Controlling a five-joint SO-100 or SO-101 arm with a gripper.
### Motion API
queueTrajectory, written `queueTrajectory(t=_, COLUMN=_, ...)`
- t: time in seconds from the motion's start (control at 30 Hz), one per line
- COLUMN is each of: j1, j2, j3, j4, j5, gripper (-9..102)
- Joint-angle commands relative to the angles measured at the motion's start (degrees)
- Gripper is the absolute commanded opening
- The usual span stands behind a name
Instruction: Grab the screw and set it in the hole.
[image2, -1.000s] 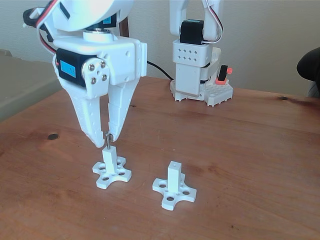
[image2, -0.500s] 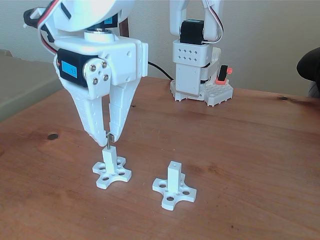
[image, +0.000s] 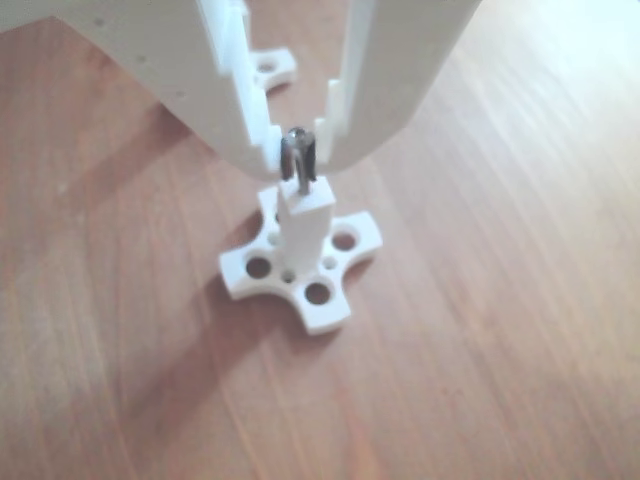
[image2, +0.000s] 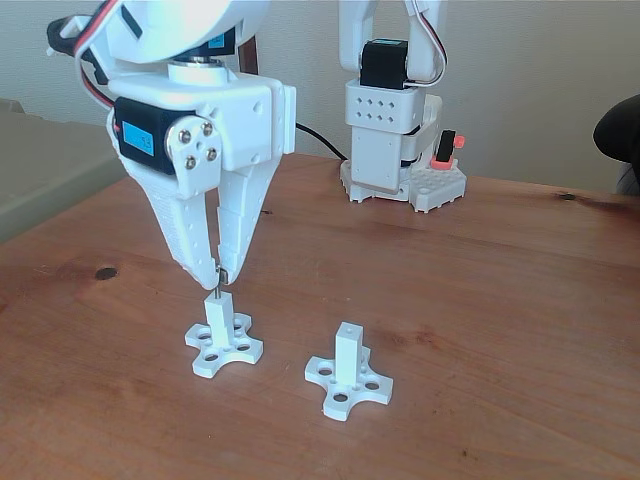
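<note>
Toward the left edge of the table (image2: 520, 300), the gripper (image2: 214, 276) pinches the screw (image: 299, 160) upright — its tip in the hole (image: 306, 190) atop the left post (image2: 219, 313). The removal step looks under way; next comes a straight pull up, out of the post — the second post (image2: 347, 352) stands to the right.
</note>
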Motion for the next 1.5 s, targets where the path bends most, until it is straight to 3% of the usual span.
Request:
queueTrajectory(t=0.0, j1=-0.88, j2=1.23, j3=-5.27, j4=-0.88, j5=-1.05, gripper=0)
queueTrajectory(t=0.07, j1=-0.88, j2=1.05, j3=-5.89, j4=-1.67, j5=-1.85, gripper=-4)
queueTrajectory(t=0.77, j1=-1.05, j2=1.58, j3=-9.4, j4=0.88, j5=-3.52, gripper=-4)
queueTrajectory(t=1.47, j1=-8.96, j2=3.16, j3=-12.74, j4=6.42, j5=-1.58, gripper=-4)
